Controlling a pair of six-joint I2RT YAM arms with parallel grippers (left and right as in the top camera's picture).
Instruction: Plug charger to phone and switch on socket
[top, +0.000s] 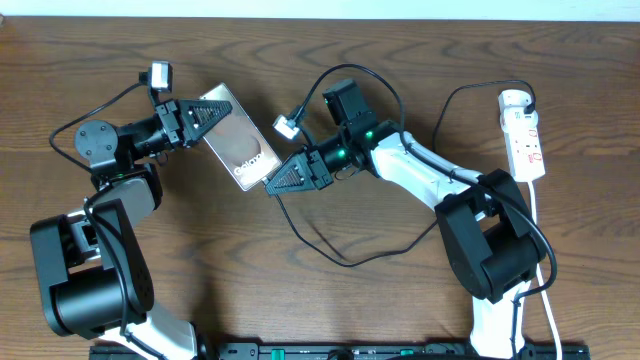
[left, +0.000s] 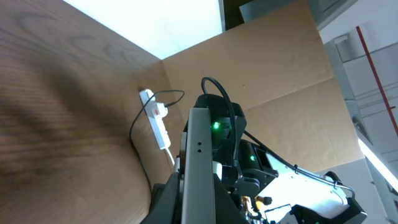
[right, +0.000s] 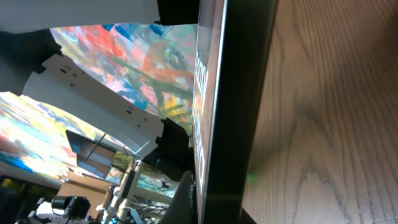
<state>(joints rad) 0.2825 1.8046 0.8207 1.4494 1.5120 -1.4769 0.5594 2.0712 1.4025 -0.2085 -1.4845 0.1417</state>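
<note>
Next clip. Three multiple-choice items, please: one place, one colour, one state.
1. Where is the socket? A. by the table's right edge B. between the arms C. at the near-left corner
2. The charger cable is: A. white B. black C. red
3. The phone is: A. lying alone B. gripped at one end by the left gripper, with the right gripper at the other C. on the socket
Answers: A, the overhead view shows it far right; B, a black loop lies on the wood; B, a gripper sits at each end.
</note>
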